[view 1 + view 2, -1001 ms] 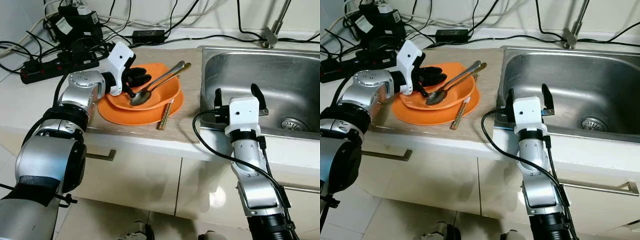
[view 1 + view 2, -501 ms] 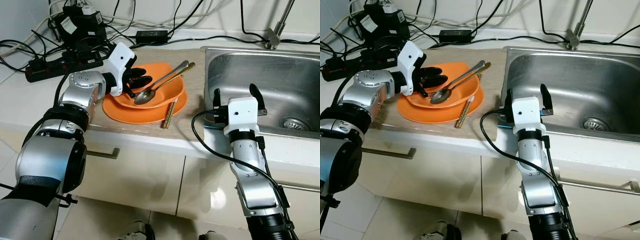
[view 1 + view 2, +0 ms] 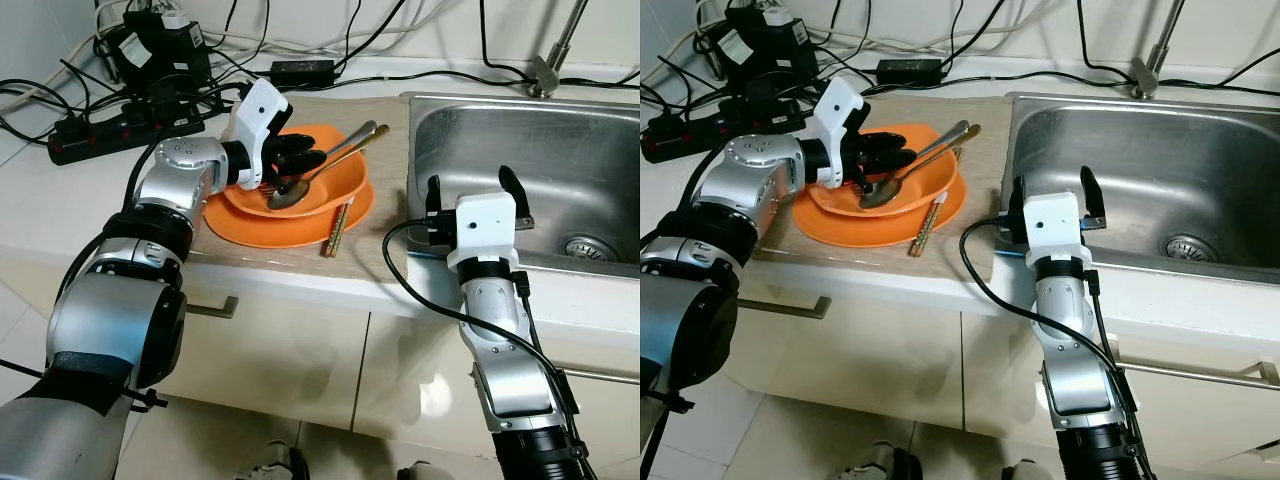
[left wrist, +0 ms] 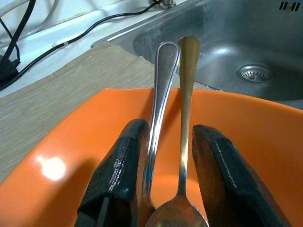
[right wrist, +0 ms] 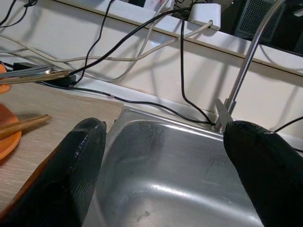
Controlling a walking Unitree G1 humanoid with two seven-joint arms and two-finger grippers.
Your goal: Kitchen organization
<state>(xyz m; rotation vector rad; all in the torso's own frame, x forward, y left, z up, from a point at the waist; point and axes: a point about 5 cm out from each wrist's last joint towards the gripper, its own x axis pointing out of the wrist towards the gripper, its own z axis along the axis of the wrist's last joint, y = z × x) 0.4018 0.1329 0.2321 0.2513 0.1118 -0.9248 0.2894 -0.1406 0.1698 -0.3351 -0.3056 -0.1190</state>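
Observation:
An orange bowl point(image 3: 330, 188) sits on an orange plate point(image 3: 262, 228) on the counter, left of the sink point(image 3: 600, 130). A silver fork point(image 4: 161, 94) and a gold spoon point(image 4: 187, 94) lie side by side in the bowl, handles out over its far rim. My left gripper point(image 3: 300, 165) reaches into the bowl, open, one black finger point(image 4: 118, 175) on each side of the two handles. Wooden chopsticks point(image 3: 335, 228) lean on the plate's right edge. My right gripper point(image 3: 472, 183) stands open at the sink's front rim, holding nothing.
A faucet point(image 3: 550, 60) rises behind the sink. Black cables, a power strip point(image 3: 100, 135) and adapters crowd the counter's back left. A wood-grain mat point(image 3: 385, 230) lies under the plate. Cabinet fronts with a handle point(image 3: 210, 308) are below.
My left gripper has pushed further into the bowl, its fingers now straddling the fork and spoon near their heads. The view shifted slightly a second ago. The right arm has stayed put.

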